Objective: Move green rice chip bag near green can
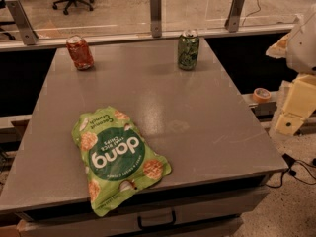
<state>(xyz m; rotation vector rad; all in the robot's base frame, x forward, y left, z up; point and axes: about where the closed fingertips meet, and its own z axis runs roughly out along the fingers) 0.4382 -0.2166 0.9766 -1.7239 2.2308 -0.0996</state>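
Grey bench (pixel 207 112); pincer (pixel 291 115) beyond its right edge, fingers apart. Left of it, green rice chip bag (pixel 118 157) overhangs the front edge, well apart from green can (pixel 188 50): not yet moved.

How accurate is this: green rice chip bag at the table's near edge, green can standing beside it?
One error. Camera view: the green rice chip bag is at the table's near edge, but the green can stands at the far edge. The hand hangs right of the table.
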